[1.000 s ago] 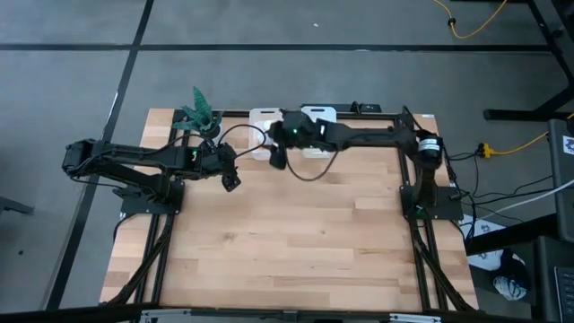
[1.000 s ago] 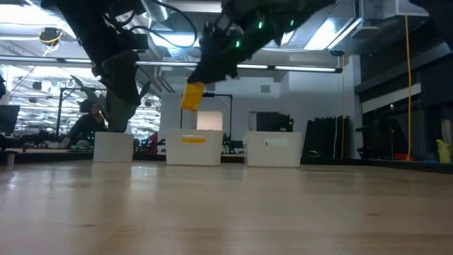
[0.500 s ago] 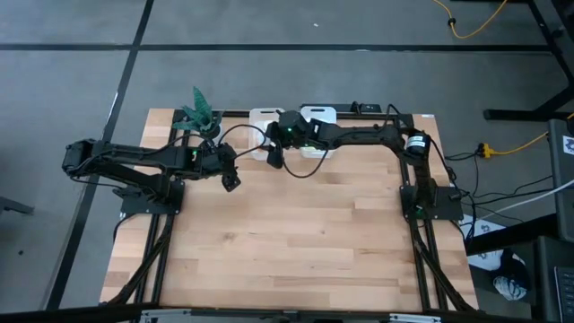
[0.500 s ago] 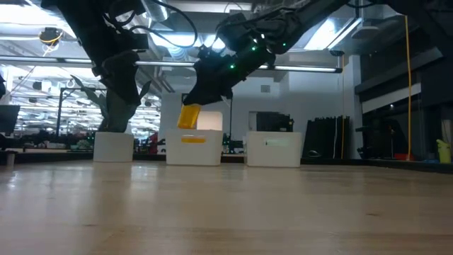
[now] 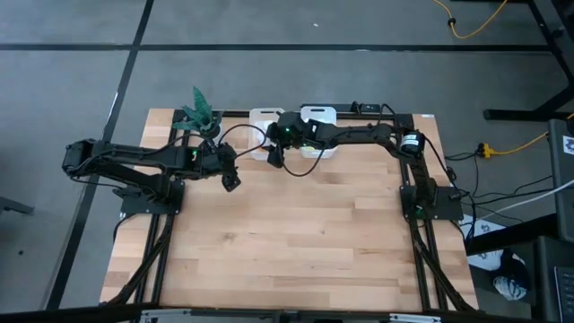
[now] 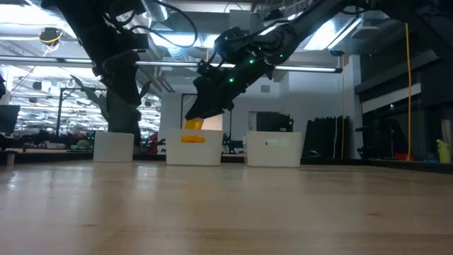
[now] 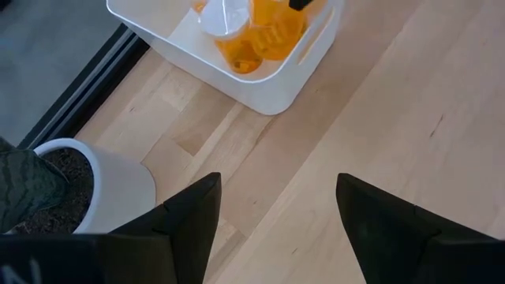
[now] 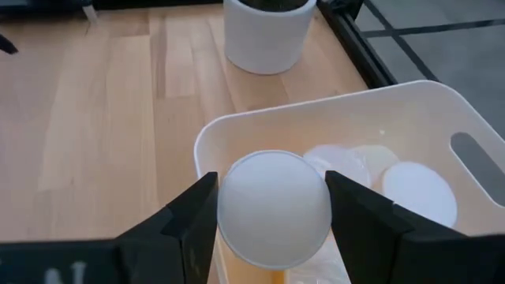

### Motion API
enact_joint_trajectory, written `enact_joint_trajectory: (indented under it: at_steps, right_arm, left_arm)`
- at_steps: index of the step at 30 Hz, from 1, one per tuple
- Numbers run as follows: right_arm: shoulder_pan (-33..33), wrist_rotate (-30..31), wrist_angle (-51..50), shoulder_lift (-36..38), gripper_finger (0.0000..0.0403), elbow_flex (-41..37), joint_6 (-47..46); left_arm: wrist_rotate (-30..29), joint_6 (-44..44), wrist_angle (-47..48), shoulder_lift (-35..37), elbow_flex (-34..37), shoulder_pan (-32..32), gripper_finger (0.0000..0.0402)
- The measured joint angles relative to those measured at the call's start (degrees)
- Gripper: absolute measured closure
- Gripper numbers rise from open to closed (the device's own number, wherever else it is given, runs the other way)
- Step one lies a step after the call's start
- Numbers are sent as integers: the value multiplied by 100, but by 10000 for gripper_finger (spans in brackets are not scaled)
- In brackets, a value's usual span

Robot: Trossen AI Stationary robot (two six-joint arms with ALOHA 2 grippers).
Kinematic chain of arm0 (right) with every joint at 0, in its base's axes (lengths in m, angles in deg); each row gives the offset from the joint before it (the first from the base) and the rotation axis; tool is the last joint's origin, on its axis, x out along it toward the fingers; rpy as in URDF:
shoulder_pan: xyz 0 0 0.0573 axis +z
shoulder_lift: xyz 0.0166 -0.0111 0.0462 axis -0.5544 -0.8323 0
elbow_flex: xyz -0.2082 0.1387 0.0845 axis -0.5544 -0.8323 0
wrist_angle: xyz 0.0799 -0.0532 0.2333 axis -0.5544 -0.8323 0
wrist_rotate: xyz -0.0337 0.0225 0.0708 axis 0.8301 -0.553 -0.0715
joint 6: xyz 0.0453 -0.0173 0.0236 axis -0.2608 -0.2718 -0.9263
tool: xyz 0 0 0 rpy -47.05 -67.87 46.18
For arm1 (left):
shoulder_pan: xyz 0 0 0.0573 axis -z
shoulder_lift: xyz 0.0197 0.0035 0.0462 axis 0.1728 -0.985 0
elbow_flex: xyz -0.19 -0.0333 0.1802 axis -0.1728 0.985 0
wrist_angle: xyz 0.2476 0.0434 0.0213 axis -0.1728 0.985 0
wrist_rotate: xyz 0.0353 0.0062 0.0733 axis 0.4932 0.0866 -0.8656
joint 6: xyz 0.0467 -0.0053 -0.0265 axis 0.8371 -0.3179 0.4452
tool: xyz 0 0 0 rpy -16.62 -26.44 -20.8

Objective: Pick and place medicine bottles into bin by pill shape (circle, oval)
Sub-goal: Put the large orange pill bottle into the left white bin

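My right gripper (image 8: 272, 237) is shut on an orange medicine bottle (image 6: 192, 124) with a white cap (image 8: 272, 207). It hangs over the open top of the left white bin (image 8: 410, 110), which holds several white-capped bottles (image 8: 418, 193). In the low view the bottle's lower end dips behind that bin's rim (image 6: 192, 134). My left gripper (image 7: 276, 221) waits open above bare wood, between the plant pot (image 7: 110, 185) and the same bin (image 7: 276, 79). A second white bin (image 6: 273, 149) stands to the right of the first. My right gripper pinches the bottle between its two fingers (image 8: 189, 221), which stand on opposite sides of it at the cap end (image 8: 229, 207). The fingers come slanting down from the table's right. The bottle hangs clear below them, its orange body (image 6: 191, 125) lowest, over the bin's opening.
A white pot with a green plant (image 5: 199, 115) stands at the far left of the table, close to my left gripper (image 5: 230, 182). Both bins (image 5: 262, 117) sit against the far edge. The wide wooden tabletop (image 5: 296, 233) stretches toward the near edge.
My right gripper has gone down and a little toward the far edge with the orange bottle. The bottle hung well above the left bin a second ago and now reaches its rim. The gap between the fingers has not changed.
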State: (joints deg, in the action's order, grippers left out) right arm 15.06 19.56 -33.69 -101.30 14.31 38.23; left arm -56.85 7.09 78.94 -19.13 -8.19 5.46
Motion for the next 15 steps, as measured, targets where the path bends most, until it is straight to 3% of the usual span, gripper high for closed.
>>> enact_joint_trajectory:
  at_steps: [8, 15]
  right_arm:
    - [-15, 2, 52, -87, 197, 0, -23]
    - [-13, 58, 94, -174, 123, 0, -138]
  left_arm:
    - [4, 53, -13, 0, 0, -9, 158]
    - [2, 53, -13, 0, -1, -11, 158]
